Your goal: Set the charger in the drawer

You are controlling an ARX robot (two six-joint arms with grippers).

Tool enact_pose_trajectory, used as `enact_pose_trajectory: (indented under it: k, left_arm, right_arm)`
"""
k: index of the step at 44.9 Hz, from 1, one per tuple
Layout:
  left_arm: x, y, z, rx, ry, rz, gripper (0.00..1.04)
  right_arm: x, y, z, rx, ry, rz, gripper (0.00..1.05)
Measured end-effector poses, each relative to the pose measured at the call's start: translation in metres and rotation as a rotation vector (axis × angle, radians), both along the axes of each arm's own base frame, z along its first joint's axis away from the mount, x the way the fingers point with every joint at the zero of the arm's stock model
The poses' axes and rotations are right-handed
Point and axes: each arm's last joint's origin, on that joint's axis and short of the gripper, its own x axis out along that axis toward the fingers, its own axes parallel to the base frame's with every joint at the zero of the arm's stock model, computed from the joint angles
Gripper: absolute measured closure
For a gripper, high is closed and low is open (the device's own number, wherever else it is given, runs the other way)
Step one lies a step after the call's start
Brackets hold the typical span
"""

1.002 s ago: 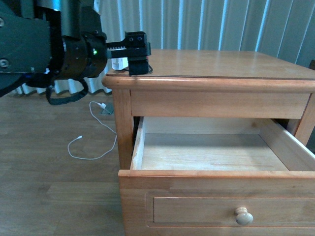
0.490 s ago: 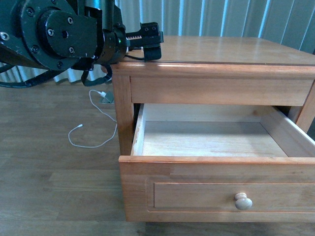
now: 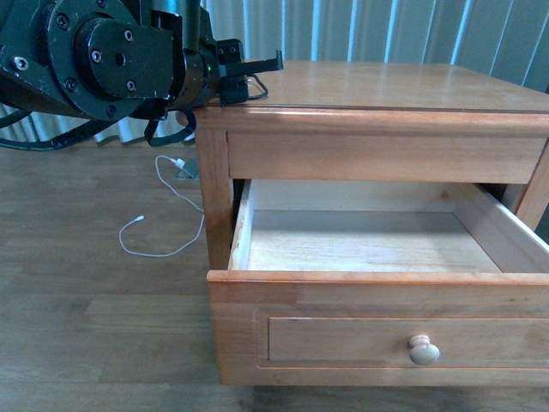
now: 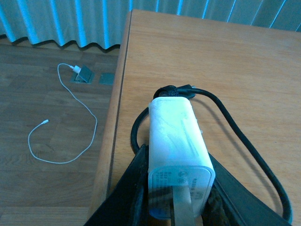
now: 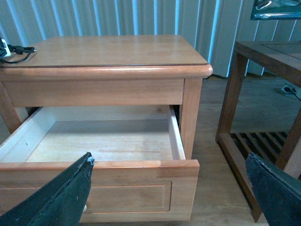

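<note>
The charger point(image 4: 176, 141) is a white boxy adapter with a black looped cable point(image 4: 237, 129). My left gripper point(image 4: 178, 188) is shut on it, a black finger on each side, over the left part of the cabinet top point(image 4: 225, 56). In the front view the left gripper point(image 3: 249, 67) is at the cabinet's top left corner with the cable loop point(image 3: 255, 86) hanging from it. The charger also shows small in the right wrist view point(image 5: 4, 47). The drawer point(image 3: 343, 339) stands pulled out, its pale inside bare, with a round knob point(image 3: 423, 350). My right gripper point(image 5: 169, 188) is open in front of the drawer point(image 5: 131, 190).
A thin white cable point(image 3: 159, 232) lies on the wooden floor left of the cabinet, near a floor socket point(image 4: 84, 74). A dark wooden table point(image 5: 263, 94) stands to the cabinet's right. Striped curtains hang behind.
My left arm has swung up and turned at the wrist, the gripper staying at the cabinet's top left corner with the charger in it. The drawer has not moved.
</note>
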Motion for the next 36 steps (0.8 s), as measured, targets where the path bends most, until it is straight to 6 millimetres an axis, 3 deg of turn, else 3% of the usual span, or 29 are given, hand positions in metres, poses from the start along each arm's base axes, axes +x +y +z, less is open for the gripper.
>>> enact_pose_trajectory:
  k: [14, 22, 36]
  left_arm:
    - [-0.023, -0.006, 0.014, -0.036, -0.022, -0.067, 0.81]
    - [-0.058, -0.021, 0.04, -0.068, -0.08, -0.214, 0.81]
    - [-0.102, -0.046, 0.03, -0.042, -0.035, -0.468, 0.81]
  right_arm:
    - [0.0, 0.0, 0.0, 0.0, 0.0, 0.0, 0.08]
    - [0.0, 0.0, 0.0, 0.0, 0.0, 0.0, 0.08]
    - [0.0, 0.0, 0.0, 0.0, 0.0, 0.0, 0.08]
